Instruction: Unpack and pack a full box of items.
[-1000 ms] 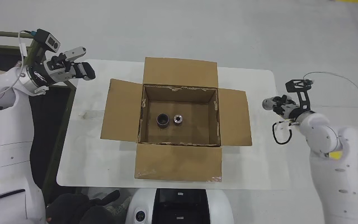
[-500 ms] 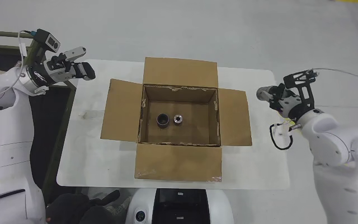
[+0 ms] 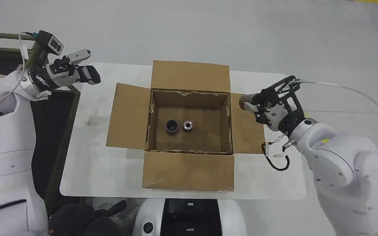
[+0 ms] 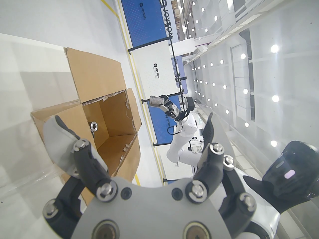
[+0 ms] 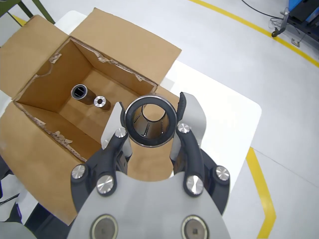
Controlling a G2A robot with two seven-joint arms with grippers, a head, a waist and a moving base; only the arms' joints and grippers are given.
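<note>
A white rectangular surface point(image 3: 94, 153) with rounded corners carries one thing directly: an open brown cardboard box point(image 3: 188, 171), sitting about midway between left and right. Its four flaps are spread outward, the far one reaching the far edge, the near one close to the near edge. White top shows on both sides of it.

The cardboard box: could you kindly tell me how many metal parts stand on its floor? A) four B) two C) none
B: a dark-rimmed cylinder and a smaller silver cylinder stand side by side on the box floor; the right gripper holds a metal sleeve.
</note>
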